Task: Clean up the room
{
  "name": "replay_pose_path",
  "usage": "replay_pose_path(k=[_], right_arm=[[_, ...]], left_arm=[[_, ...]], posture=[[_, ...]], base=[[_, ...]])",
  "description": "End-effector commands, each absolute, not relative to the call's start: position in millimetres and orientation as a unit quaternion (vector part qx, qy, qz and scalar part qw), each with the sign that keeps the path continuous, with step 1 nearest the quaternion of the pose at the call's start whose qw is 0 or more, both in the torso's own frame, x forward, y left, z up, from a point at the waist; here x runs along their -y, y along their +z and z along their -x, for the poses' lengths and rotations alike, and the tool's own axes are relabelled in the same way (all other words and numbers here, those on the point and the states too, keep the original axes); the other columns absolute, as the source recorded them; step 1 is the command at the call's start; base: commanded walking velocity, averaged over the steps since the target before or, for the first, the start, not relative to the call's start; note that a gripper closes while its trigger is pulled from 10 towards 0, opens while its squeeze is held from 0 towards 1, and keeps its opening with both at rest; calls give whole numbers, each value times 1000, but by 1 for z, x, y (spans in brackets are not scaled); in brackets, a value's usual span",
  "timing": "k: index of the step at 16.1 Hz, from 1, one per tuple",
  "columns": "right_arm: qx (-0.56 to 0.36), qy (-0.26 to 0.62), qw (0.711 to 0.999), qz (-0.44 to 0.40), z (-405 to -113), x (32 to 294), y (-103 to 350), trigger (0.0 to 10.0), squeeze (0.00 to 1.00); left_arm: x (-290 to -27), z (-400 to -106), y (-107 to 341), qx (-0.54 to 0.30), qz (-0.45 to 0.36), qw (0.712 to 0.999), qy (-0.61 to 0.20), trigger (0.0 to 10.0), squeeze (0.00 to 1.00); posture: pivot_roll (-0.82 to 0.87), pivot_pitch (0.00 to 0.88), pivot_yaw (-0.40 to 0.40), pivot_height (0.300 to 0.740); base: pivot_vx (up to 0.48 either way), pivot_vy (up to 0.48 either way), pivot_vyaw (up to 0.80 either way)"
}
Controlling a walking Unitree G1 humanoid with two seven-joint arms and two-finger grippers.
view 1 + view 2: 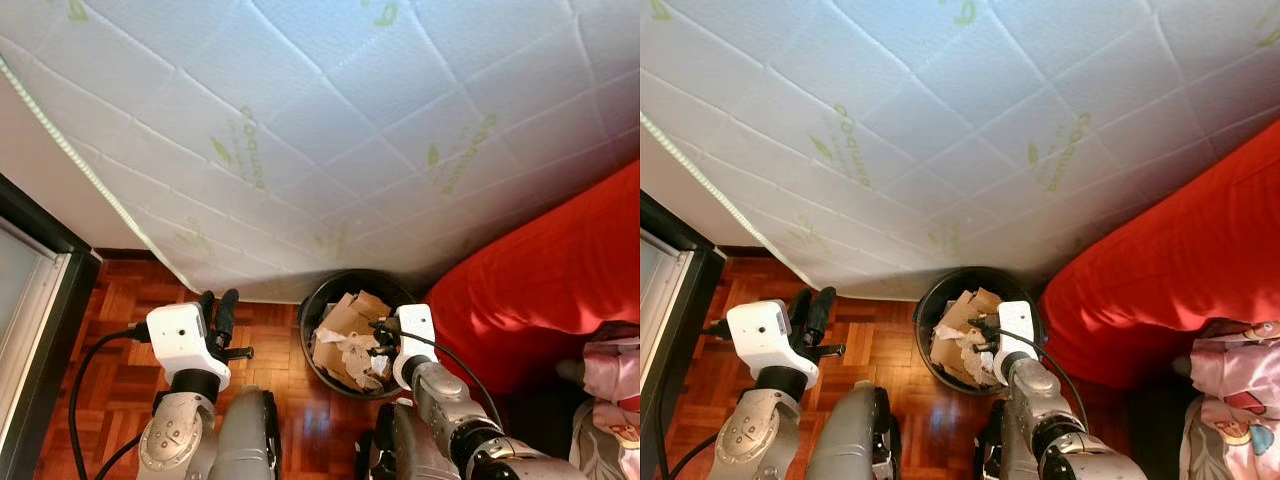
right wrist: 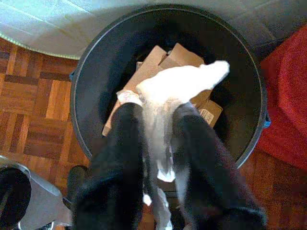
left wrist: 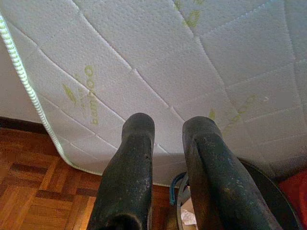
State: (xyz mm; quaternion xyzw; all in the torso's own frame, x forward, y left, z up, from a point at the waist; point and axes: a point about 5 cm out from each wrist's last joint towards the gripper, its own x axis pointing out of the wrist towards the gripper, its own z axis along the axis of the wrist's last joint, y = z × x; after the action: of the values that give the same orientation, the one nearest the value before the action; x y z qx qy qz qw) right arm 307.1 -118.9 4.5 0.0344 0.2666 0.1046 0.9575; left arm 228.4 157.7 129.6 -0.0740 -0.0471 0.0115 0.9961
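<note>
The bin (image 1: 312,318), a round black one, stands on the parquet floor (image 1: 120,310) at the foot of a white quilted mattress (image 1: 330,120) whose lower edge hangs just behind its rim. The right arm is bent forward and down from the lower edge of the head view, its wrist raised over the bin's near rim, so that the right gripper (image 2: 158,120) points down into the bin's mouth. Its two black fingers (image 2: 122,143) are closed part-way on a strip of white tissue (image 2: 180,84), which is pinched between them; one end of the tissue sticks out beyond the fingertips above the bin's inside, and the other end trails back between the fingers toward the wrist. Beneath it, inside the bin, lie brown cardboard pieces (image 2: 153,60) and crumpled paper, piled against the wall. The left arm is raised to the left of the bin, elbow low and its white wrist housing up, a black cable looping off it toward the floor. The left gripper (image 3: 165,139) points forward and somewhat down at the mattress edge, just left of the bin; its fingers stand a little apart with a narrow gap between them and nothing in it. To the right of the bin, touching or nearly touching its side, rises a red bedcover (image 1: 560,270), and beyond that, at the far right, lies a pink patterned cloth (image 1: 610,390). A dark frame (image 1: 40,300) with a pale panel stands well to the left of the bin.
</note>
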Motion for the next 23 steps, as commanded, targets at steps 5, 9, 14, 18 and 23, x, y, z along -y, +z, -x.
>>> replay_pose_path(k=[5, 9, 14, 18, 23], right_arm=[[-270, 136, 951, -69, -295, 115, -5, 10000, 1000], [-205, 145, 966, -70, -302, 111, 8, 10000, 1000], [-228, 157, 959, 55, -317, 101, 18, 10000, 1000], [-301, 202, 927, 91, -298, 95, -4, 10000, 1000], [-222, 190, 956, 31, -313, 81, 19, 10000, 1000]], left_arm=[[-159, -224, 128, 38, 70, 997, 17, 10000, 0], [-159, -223, 129, 39, 68, 997, 18, 10000, 0], [-159, -223, 131, 41, 69, 997, 17, 10000, 0], [-158, -223, 132, 41, 70, 997, 15, 10000, 0], [-157, -223, 133, 41, 69, 997, 15, 10000, 0]], posture=[[228, 346, -48, 657], [232, 349, -47, 657], [230, 351, -45, 657], [231, 352, -45, 657], [238, 354, -43, 657]], base=[[0, 0, 0], [0, 0, 0], [0, 0, 0], [0, 0, 0], [0, 0, 0]])
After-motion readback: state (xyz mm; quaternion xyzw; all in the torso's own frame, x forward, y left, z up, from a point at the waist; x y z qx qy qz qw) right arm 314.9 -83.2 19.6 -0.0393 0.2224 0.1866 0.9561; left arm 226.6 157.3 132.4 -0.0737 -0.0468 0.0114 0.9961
